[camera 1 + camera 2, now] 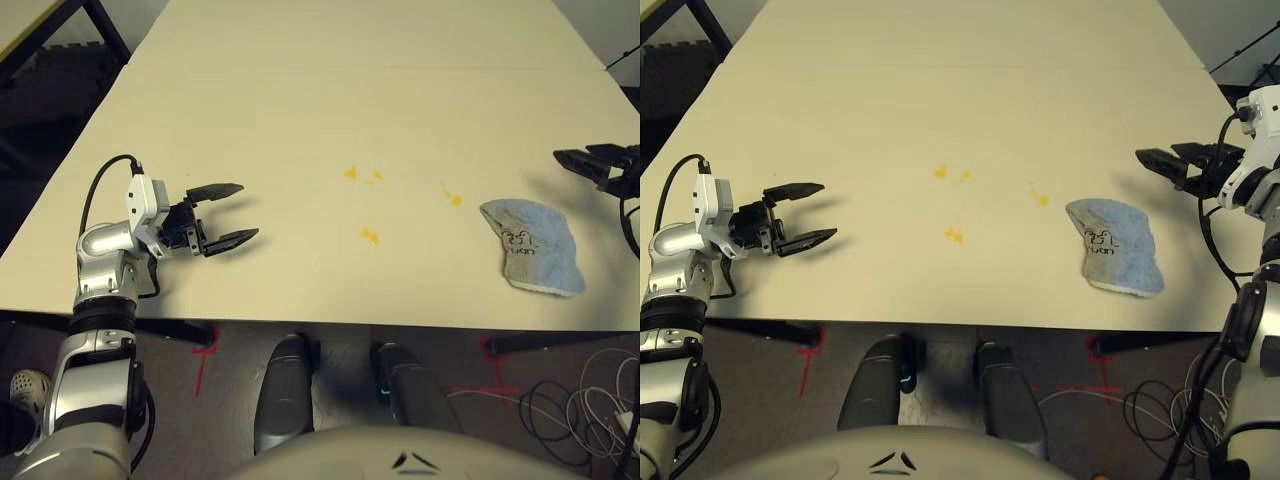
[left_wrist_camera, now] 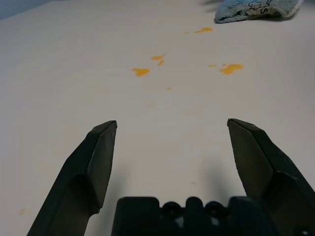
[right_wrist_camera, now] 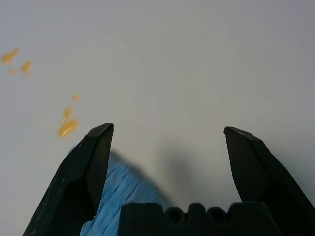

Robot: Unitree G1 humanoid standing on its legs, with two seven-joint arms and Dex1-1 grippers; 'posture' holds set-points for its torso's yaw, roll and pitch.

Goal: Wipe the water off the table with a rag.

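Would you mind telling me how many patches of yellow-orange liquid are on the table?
3 patches of water: a pair of spots farthest from the robot, one nearer the table's front edge, one beside the rag. Finer specks may escape notice.

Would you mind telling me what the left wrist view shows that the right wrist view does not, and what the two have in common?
Left wrist view alone: the open left gripper and the black handwritten marks on the small light blue terry rag, which lies beyond the spots.

Right wrist view alone: the open right gripper, with the rag just beneath its fingers and no marks visible.

Both: the cream-beige table, the yellow-orange water spots on it, unwiped, and the rag lying on the table, held by neither gripper.
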